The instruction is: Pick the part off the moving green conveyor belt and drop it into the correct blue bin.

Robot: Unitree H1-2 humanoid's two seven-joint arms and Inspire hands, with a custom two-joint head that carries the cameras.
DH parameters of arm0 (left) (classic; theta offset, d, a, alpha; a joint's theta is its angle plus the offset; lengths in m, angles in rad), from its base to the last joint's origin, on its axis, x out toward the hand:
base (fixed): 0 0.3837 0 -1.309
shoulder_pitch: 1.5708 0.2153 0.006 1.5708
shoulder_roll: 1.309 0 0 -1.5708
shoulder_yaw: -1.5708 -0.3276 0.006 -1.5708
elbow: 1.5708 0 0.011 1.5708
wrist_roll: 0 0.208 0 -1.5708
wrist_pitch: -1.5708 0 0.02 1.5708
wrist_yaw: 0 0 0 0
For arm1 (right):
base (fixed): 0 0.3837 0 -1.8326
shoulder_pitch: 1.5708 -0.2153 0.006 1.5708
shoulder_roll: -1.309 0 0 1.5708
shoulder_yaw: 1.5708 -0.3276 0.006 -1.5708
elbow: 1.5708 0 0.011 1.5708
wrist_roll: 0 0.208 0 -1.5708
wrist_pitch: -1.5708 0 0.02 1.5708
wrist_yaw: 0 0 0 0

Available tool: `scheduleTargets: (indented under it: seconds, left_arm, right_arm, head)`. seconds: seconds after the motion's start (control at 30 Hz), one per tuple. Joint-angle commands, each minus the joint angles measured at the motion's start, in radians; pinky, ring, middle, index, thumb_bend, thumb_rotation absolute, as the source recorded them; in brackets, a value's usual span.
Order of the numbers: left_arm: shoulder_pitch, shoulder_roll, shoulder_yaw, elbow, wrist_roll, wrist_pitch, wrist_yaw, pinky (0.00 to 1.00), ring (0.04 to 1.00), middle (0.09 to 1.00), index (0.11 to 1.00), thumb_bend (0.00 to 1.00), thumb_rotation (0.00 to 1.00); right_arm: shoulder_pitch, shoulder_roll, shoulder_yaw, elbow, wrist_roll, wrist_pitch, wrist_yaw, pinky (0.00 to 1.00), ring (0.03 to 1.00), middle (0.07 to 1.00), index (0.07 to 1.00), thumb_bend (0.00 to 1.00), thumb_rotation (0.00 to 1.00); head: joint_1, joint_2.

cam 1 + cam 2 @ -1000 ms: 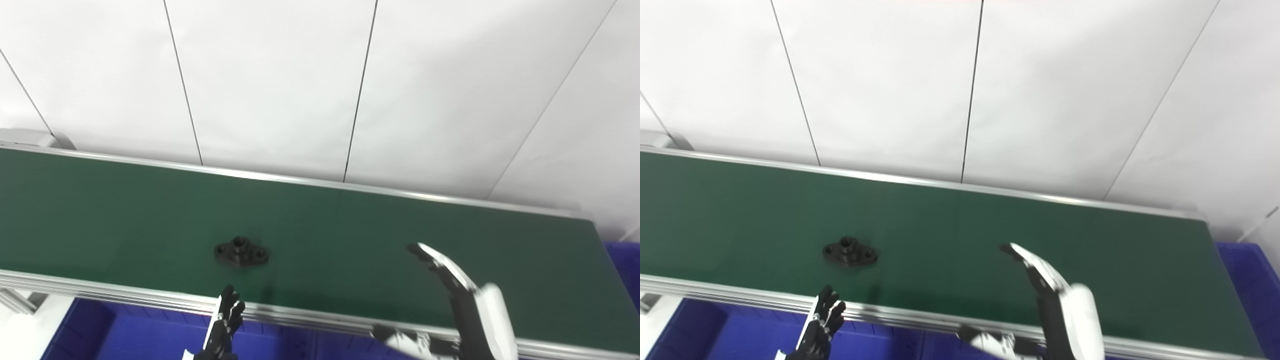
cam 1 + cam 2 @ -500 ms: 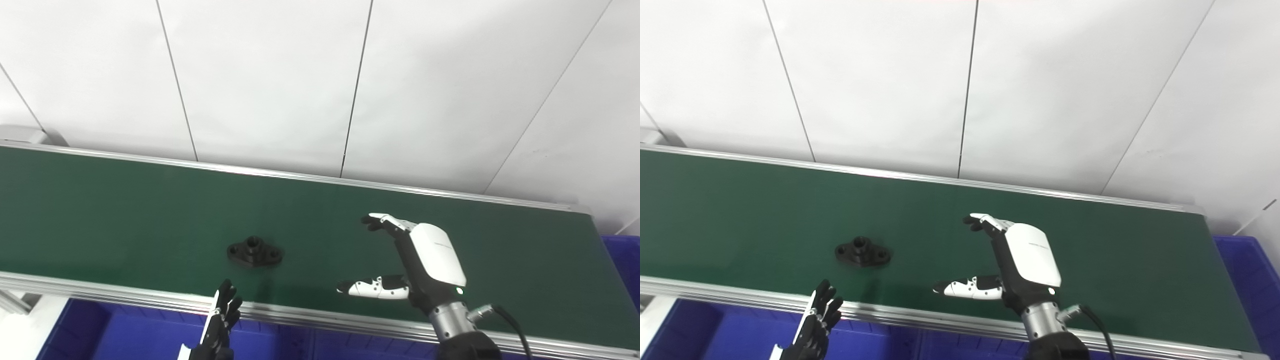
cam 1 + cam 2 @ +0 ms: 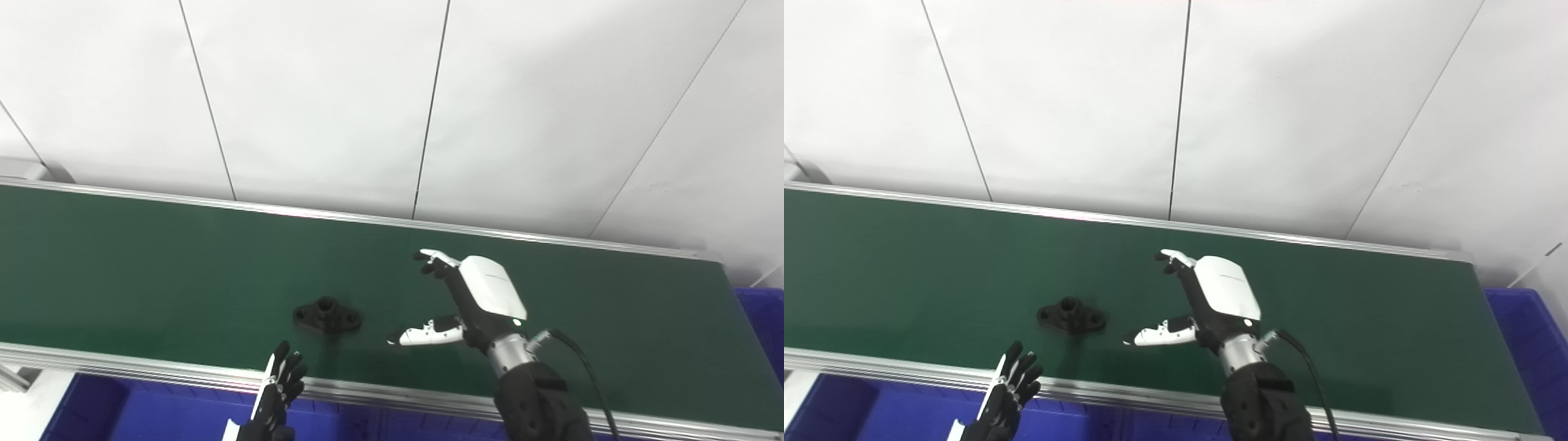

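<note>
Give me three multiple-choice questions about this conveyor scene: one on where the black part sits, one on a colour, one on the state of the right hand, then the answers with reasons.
1. Where is the black part?
A. On the belt, left of the right hand
B. In a bin
C. Held by the left hand

2. What colour is the conveyor belt?
A. Grey
B. Green
C. Red

3. What state is the right hand in?
A. Closed on the part
B. Open, holding nothing
C. Out of view

Answers:
1. A, the part lies on the belt, apart from the hand's thumb.
2. B, the belt surface is dark green.
3. B, its fingers and thumb are spread over the belt with nothing between them.
</note>
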Motion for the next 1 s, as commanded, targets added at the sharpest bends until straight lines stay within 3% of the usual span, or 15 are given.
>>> scheduleTargets:
  seconds: [0.0,0.2,0.27,0.4,0.57,0.83,0.93,0.97]
  left_arm:
    - [0.005,0.000,-0.006,-0.019,-0.002,-0.017,-0.004,0.93,0.934,0.953,1.000,0.71,1.00]
    - [0.008,0.003,-0.013,-0.025,-0.004,-0.020,-0.009,0.93,0.941,0.947,1.000,0.71,1.00]
    - [0.011,0.001,-0.015,-0.029,-0.003,-0.019,-0.008,0.93,0.945,0.951,1.000,0.72,1.00]
    - [0.020,-0.006,-0.020,-0.041,0.000,-0.011,-0.003,0.93,0.947,0.948,1.000,0.72,1.00]
    - [0.025,-0.007,-0.027,-0.046,-0.006,-0.009,-0.004,0.94,0.962,0.955,1.000,0.72,1.00]
    - [0.033,-0.006,-0.033,-0.057,0.006,-0.005,-0.002,0.93,0.956,0.952,1.000,0.70,1.00]
    - [0.038,-0.007,-0.036,-0.066,0.009,0.000,-0.001,0.94,0.957,0.953,1.000,0.70,1.00]
    - [0.040,-0.009,-0.037,-0.069,0.009,0.003,0.000,0.94,0.957,0.953,1.000,0.70,1.00]
  right_arm:
    - [-0.047,0.020,0.025,0.004,-0.029,0.035,-0.021,0.59,0.675,0.716,0.820,0.99,0.46]
    - [-0.102,0.019,0.098,0.110,-0.067,0.058,-0.049,0.56,0.670,0.726,0.800,0.99,0.44]
    - [-0.111,0.015,0.126,0.159,-0.079,0.029,-0.109,0.50,0.604,0.669,0.726,0.99,0.41]
    - [-0.123,0.012,0.172,0.223,-0.080,0.026,-0.169,0.45,0.530,0.614,0.693,0.97,0.39]
    - [-0.128,0.012,0.213,0.286,-0.058,0.020,-0.214,0.43,0.513,0.587,0.640,1.00,0.51]
    - [-0.137,0.002,0.256,0.323,-0.051,0.040,-0.210,0.44,0.531,0.604,0.629,1.00,0.52]
    - [-0.136,-0.010,0.274,0.325,-0.074,0.059,-0.193,0.43,0.514,0.590,0.634,0.99,0.53]
    - [-0.135,-0.014,0.280,0.326,-0.082,0.064,-0.190,0.39,0.469,0.543,0.628,0.95,0.52]
  head:
    - [0.001,-0.001]
    - [-0.008,0.016]
    - [-0.005,0.015]
    - [-0.002,0.020]
    - [0.003,0.022]
    - [0.008,0.037]
    - [0.013,0.043]
    - [0.013,0.043]
